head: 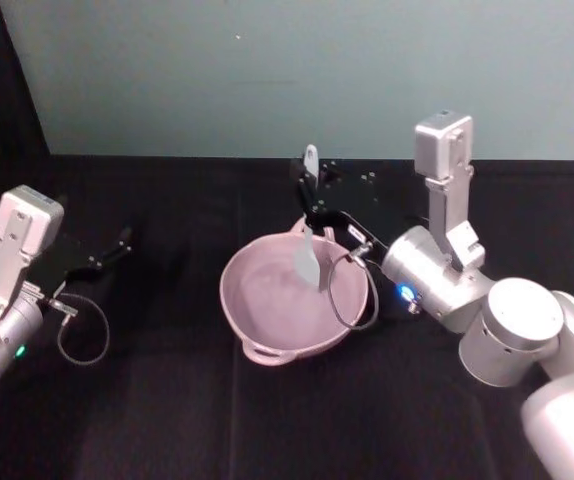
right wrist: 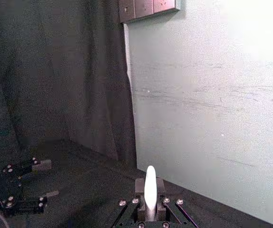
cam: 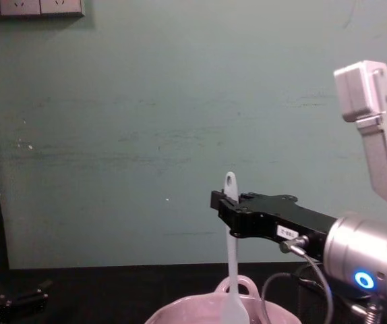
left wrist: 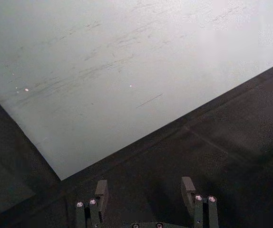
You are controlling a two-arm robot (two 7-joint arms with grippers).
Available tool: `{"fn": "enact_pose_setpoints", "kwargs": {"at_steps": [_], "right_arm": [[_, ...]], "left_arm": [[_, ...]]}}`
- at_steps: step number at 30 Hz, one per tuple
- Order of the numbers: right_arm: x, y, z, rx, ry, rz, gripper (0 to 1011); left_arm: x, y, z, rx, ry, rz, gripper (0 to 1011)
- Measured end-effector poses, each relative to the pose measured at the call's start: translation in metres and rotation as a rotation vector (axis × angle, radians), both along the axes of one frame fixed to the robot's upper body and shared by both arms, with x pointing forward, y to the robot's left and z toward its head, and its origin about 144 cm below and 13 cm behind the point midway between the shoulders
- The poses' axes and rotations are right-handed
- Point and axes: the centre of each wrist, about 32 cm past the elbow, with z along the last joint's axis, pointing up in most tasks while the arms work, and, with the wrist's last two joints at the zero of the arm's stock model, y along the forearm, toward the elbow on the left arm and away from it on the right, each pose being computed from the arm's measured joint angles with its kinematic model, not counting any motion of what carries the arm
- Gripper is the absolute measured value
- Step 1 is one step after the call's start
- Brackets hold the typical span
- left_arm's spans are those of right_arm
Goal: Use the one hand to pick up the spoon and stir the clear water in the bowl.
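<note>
The pale pink bowl (head: 229,290) sits mid-table, its loop handle (head: 265,352) toward me; its rim also shows in the chest view (cam: 200,312). Clear water (head: 267,300) is barely a sheen inside. The white spoon (head: 308,255) stands nearly upright, blade down inside the bowl and holed handle end up (cam: 230,181). My right gripper (head: 312,205) reaches in from the right and is shut on the spoon's handle (right wrist: 150,187). Whether the blade touches the water I cannot tell. My left gripper (head: 117,245) rests open and apart at the table's left (left wrist: 145,189).
Black cloth covers the table, and a teal wall stands close behind it. A cable loop (head: 352,295) hangs from the right wrist over the bowl's right rim. Another loop (head: 82,335) lies by the left arm. A dark curtain hangs at the far left.
</note>
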Motion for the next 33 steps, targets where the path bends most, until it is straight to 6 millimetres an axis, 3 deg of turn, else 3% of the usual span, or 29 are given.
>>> {"fn": "enact_pose_setpoints", "kwargs": {"at_steps": [16, 33], "right_arm": [[-0.023, -0.007, -0.004, 0.006, -0.003, 0.017, 121], [-0.027, 0.034, -0.006, 0.018, 0.006, 0.123, 121]], "left_arm": [[0.000, 0.000, 0.000, 0.000, 0.000, 0.000, 1011], [0.000, 0.000, 0.000, 0.000, 0.000, 0.000, 1011]]}}
